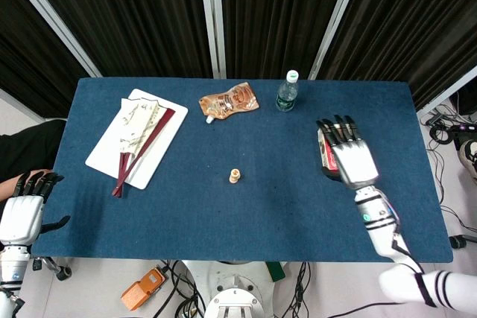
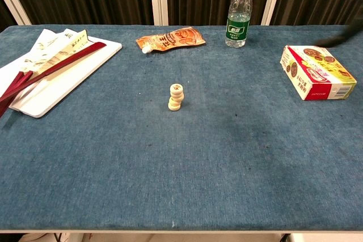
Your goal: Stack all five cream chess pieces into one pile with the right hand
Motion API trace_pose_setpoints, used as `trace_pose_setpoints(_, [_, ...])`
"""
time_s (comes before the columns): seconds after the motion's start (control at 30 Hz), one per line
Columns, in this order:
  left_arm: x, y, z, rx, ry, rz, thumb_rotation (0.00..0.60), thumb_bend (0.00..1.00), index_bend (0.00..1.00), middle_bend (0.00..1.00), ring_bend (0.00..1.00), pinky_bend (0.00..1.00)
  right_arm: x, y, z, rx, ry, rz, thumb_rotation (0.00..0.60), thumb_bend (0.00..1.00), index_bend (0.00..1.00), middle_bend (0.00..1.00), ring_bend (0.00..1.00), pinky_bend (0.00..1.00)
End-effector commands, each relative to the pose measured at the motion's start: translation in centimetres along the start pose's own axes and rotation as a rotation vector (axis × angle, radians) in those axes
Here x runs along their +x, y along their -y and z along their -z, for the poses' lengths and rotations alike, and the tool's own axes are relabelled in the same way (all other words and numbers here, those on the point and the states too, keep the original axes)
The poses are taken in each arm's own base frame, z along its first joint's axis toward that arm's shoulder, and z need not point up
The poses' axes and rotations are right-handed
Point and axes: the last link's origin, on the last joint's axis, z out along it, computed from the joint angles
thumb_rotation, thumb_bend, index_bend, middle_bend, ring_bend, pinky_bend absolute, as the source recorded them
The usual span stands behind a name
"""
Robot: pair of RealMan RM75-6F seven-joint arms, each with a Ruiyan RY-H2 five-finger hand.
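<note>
Standing on the blue table [image 1: 186, 206], mid-surface, the pile of cream chess pieces [image 2: 176, 96] looks finished. My right hand [image 1: 350, 158] hovers released above the snack box [image 2: 317, 73], empty; my left hand [image 1: 26, 214] hangs open off-table. Nothing seems left.

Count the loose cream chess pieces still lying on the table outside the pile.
0. Every cream piece in view sits in the single pile at mid-table; none lies loose on the cloth, though the biscuit box could hide one.
</note>
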Motion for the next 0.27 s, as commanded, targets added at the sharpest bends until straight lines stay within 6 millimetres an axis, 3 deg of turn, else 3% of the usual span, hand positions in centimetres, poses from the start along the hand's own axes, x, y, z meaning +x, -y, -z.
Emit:
trace_pose_setpoints(0.03, [0.2,-0.4,-0.1,-0.011,-0.012,0.002,0.600,0.03,0.20,0.17,0.10,0.00,1.4,-4.9,7.1,-0.103,-0.012,-0.026,0.600,0.28,0.07,0.13,0.04,0.09])
trace_pose_setpoints(0.17, [0.4,-0.8,-0.1,-0.021,-0.024,0.002,0.600,0.03,0.20,0.17,0.10,0.00,1.5,-7.5,11.5,-0.184,-0.014,-0.083,0.600,0.28,0.07,0.12,0.04,0.09])
trace_pose_setpoints(0.27, [0.4,-1.0,0.0,-0.022,-0.030,0.004,0.600,0.03,0.20,0.17,0.10,0.00,1.4,-8.1,13.1,-0.205,-0.019,-0.095,0.600,0.28,0.07,0.12,0.04,0.09])
